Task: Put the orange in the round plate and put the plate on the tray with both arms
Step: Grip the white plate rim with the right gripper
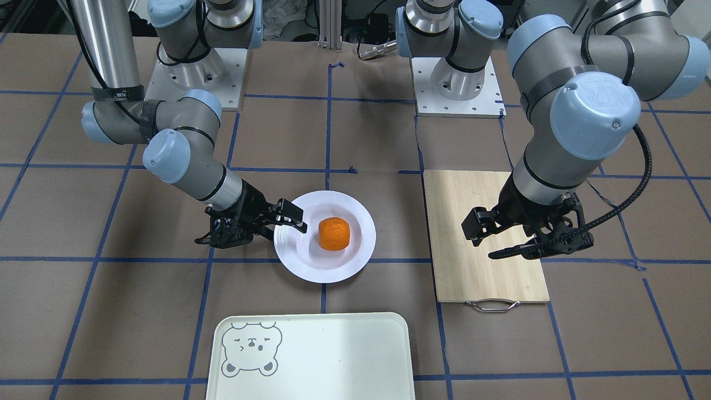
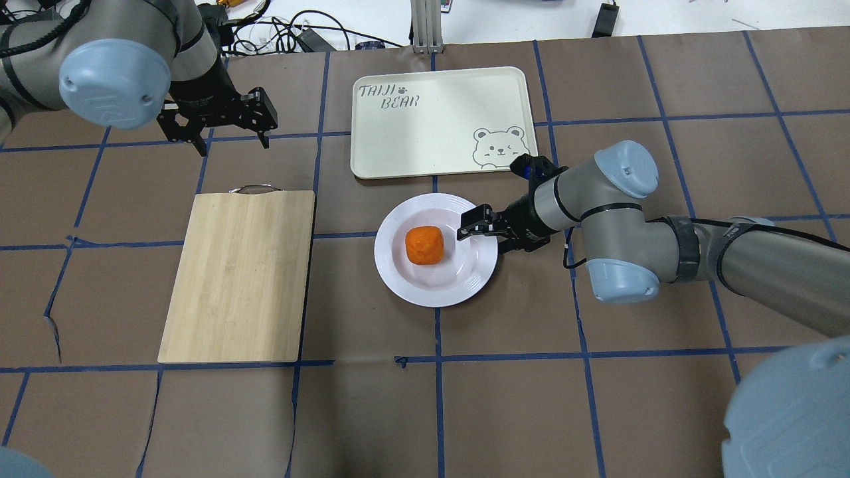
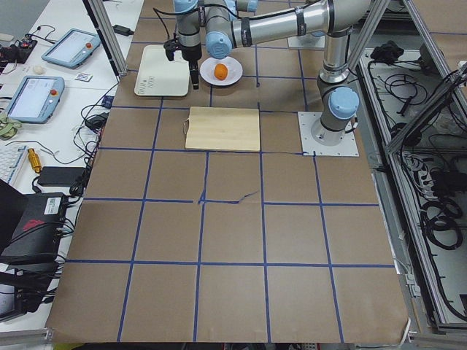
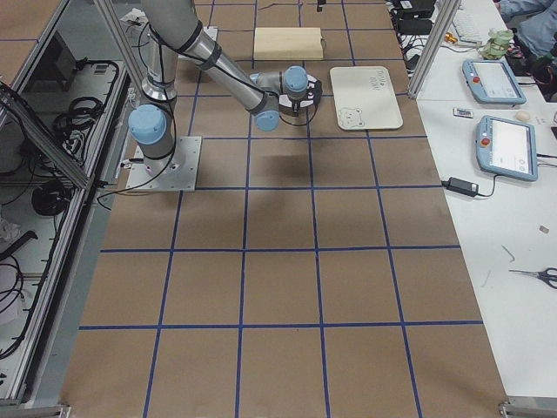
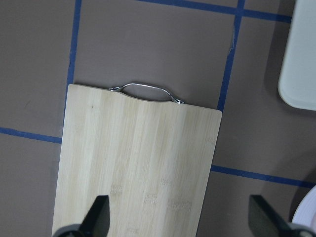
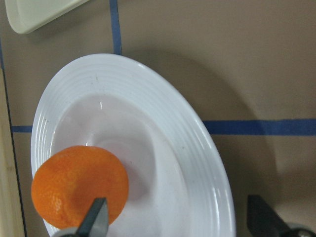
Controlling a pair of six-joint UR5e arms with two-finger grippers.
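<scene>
The orange [image 2: 425,244] sits in the plate [image 2: 398,279], right claw [image 2: 475,227] wide over its rim, left claw [image 2: 232,141] wide, far off above the board [image 2: 239,279], so a one-sided lift could tip the plate and roll the orange out.

One orange [image 2: 425,244], one round plate [image 2: 393,265], one tray [image 2: 425,133] with one bear-face drawing [image 2: 499,145], and one wooden cutting board [image 2: 239,279], all on one worktop [image 2: 597,398]. Two arms, left arm [image 2: 113,79] and right arm [image 2: 624,219], so two grippers as well: left gripper [image 2: 234,145] and right gripper [image 2: 481,238], plus two metal base plates [image 1: 228,83], one per arm. Off the worktop: two screen pendants [image 4: 509,148] and one pair of scissors [image 4: 535,274].
</scene>
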